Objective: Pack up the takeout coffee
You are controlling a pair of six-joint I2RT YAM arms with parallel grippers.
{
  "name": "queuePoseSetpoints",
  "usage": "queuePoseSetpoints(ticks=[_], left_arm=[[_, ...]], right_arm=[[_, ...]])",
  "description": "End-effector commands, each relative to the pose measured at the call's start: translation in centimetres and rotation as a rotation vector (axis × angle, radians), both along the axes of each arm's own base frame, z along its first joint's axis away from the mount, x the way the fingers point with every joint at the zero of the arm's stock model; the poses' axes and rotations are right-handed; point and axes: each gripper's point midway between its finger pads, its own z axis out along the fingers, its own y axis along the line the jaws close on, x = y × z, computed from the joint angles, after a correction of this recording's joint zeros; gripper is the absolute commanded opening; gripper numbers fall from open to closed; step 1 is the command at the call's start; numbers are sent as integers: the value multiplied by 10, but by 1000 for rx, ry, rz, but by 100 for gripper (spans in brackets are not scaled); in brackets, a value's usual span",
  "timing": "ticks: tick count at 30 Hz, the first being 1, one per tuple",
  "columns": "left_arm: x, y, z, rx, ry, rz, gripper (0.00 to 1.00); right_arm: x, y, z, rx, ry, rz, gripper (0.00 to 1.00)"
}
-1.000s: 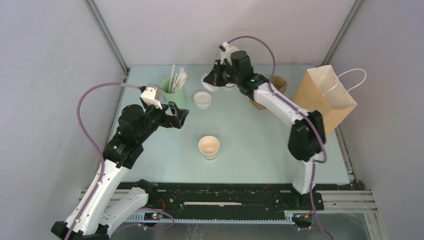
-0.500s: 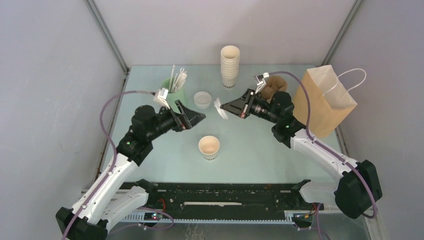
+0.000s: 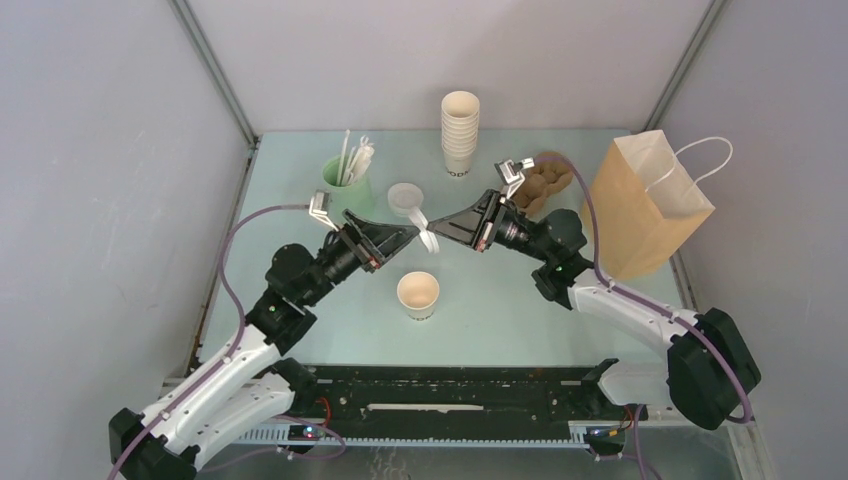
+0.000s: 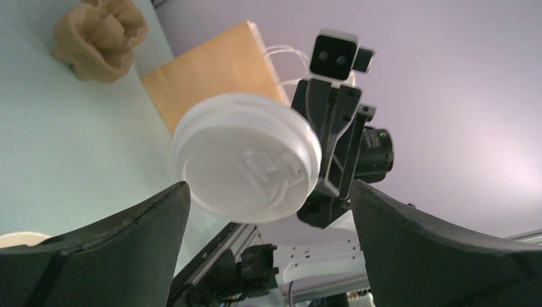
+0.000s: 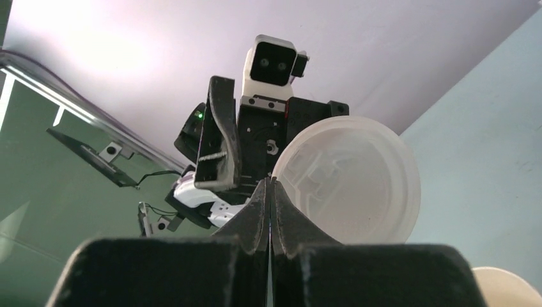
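Nearest to us, the cup (image 3: 418, 294) stands upright on the table (image 3: 500, 300), open-topped and with no lid on it, between the two arms. We judge it light and thin-walled. A hard pinch would dent it, so the best hold is around the body just under the rolled rim, where the paper is stiffest, with gentle pressure. We cannot tell whether it holds any liquid.

Just beyond and above it, the right gripper (image 3: 438, 231) is pinched tight on the edge of the lid (image 3: 428, 240), which hangs on edge in the air. The lid looks like thin, slick plastic that flexes easily, so such a narrow edge grip could let it swivel. The left gripper (image 3: 408, 237) faces it with its jaws spread wide on either side of the lid, and in the left wrist view they are not touching it. A hold across the lid's raised rim would seem steadier than one on its flat face.

Farther back sit the spare lids (image 3: 404, 198), the mint-green cup (image 3: 347, 182) and the cardboard carrier (image 3: 548, 178). The paper bag (image 3: 650, 205) stands to the right and the stack of cups (image 3: 460, 135) is farthest away.
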Motion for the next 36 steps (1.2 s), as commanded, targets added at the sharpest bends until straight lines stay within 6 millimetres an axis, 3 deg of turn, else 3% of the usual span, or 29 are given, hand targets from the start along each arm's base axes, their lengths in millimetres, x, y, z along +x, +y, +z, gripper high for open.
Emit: queuePoseSetpoints(ticks=[1, 24, 36], left_arm=[[3, 7, 25, -114, -36, 44, 100], [4, -5, 13, -68, -5, 16, 100], [-5, -7, 25, -109, -48, -27, 100]], right_arm=[[-9, -3, 17, 95, -26, 19, 0], [-17, -7, 29, 177, 7, 49, 0], [-16, -1, 22, 173, 28, 58, 0]])
